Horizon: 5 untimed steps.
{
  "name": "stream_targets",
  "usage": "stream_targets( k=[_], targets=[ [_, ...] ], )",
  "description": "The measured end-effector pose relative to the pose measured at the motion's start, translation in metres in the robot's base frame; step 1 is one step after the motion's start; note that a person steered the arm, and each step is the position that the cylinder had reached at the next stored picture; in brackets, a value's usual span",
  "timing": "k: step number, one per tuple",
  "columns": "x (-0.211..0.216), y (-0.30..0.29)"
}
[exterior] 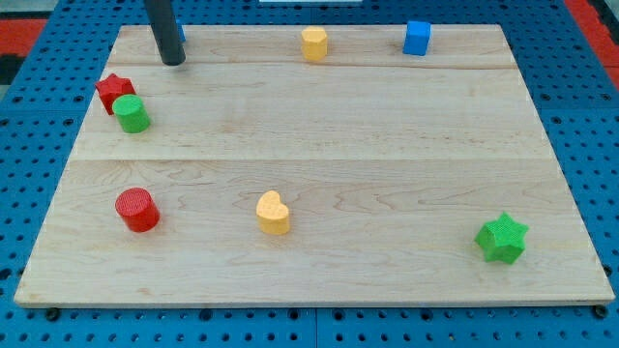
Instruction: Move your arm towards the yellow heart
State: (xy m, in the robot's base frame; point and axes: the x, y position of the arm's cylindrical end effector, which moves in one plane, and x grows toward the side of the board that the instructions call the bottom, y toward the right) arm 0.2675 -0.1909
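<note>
The yellow heart (273, 213) lies on the wooden board (319, 116) at the lower middle-left. My tip (173, 62) stands near the board's top left corner, far up and to the left of the heart. A blue block, mostly hidden behind the rod, peeks out at its right side (181, 35); its shape cannot be made out.
A red star (113, 92) and a green cylinder (131, 114) touch at the left edge. A red cylinder (137, 210) sits at lower left. A yellow block (313, 43) and a blue cube (417, 38) lie along the top. A green star (502, 238) is at lower right.
</note>
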Motion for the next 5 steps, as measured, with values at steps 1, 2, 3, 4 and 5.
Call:
stream_targets(
  k=[1, 2, 3, 4, 5],
  targets=[
    [0.0, 0.005],
    [0.0, 0.05],
    [0.0, 0.05],
    [0.01, 0.06],
    [0.038, 0.065]
  ],
)
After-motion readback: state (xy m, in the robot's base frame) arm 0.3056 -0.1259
